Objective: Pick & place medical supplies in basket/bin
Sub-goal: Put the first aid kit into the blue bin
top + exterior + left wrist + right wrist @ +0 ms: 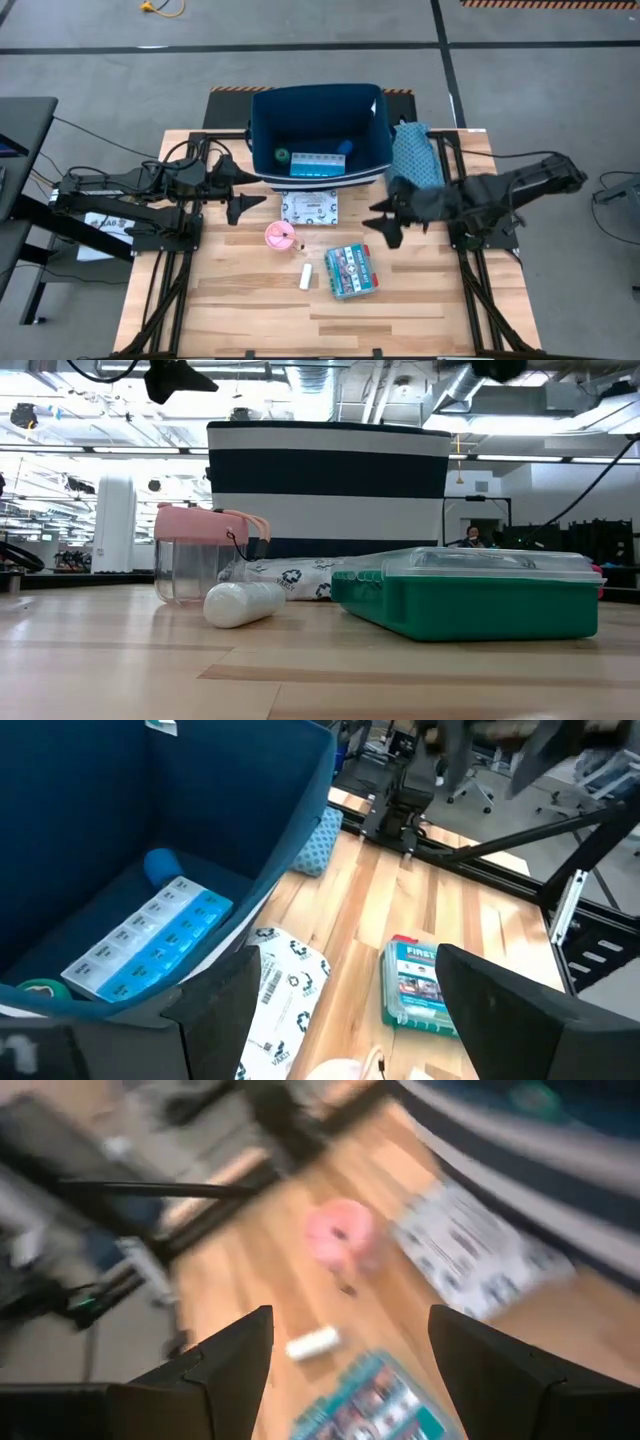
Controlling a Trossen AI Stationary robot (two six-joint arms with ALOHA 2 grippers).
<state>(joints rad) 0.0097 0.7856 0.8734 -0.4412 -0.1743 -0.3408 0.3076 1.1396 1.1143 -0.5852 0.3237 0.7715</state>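
Observation:
The dark navy bin (320, 135) stands at the table's far middle. In it lie a light-blue pill organizer (150, 945), a green roll (283, 156) and a blue roll (345, 147). In front of it, a white printed packet (310, 207), a pink-lidded round cup (281, 236), a white stick (306, 277) and a teal first-aid box (351, 271) all rest on the wood. My left gripper (245, 205) hovers open by the bin's near left corner. My right gripper (385, 222) hovers open above the table, right of the packet, with nothing between its fingers.
A teal patterned fabric pouch (413, 152) leans at the bin's right side, under my right arm. Black frame rails (170, 270) run along both table sides. Bare wood lies toward the near edge (320, 330).

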